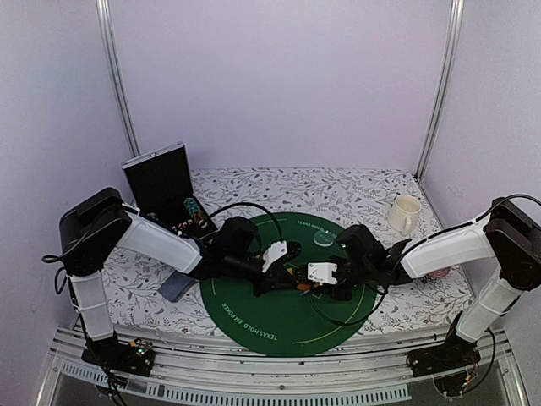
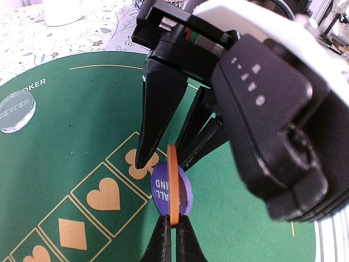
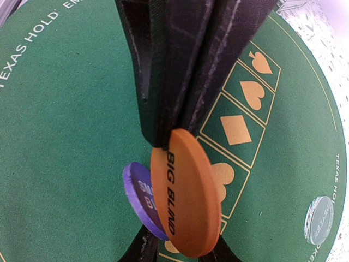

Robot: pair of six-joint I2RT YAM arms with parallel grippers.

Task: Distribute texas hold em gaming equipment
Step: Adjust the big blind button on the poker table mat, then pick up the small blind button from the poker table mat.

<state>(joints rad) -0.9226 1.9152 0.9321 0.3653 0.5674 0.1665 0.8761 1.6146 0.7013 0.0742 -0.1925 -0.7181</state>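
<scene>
Grippers are meeting tip to tip over the middle of your round green poker mat [image 1: 279, 326], only the left one gripping a piece. Your left gripper [image 2: 173, 232] is pinching the upper rim of the orange BIG BLIND disc [image 3: 182, 196], which is standing on edge over the row of printed suit boxes. Your right gripper [image 3: 166, 143] is close to it, its fingers still part open, so only the left is clamping the disc. A purple SMALL BLIND disc [image 3: 139, 191] is leaning against the orange one's face; I cannot tell whether your left pads are gripping it too. The clear DEALER disc [image 2: 16, 112] is lying flat on the far part of the mat, well apart from both grippers. Grey-blue cards [image 1: 176, 288] are sitting just off the mat's left edge on the flowered tablecloth [image 1: 254, 186]. The white mug [image 1: 404, 214] is standing upright beyond the mat at far right, and an open black case [image 1: 159, 179] is standing at far left.
</scene>
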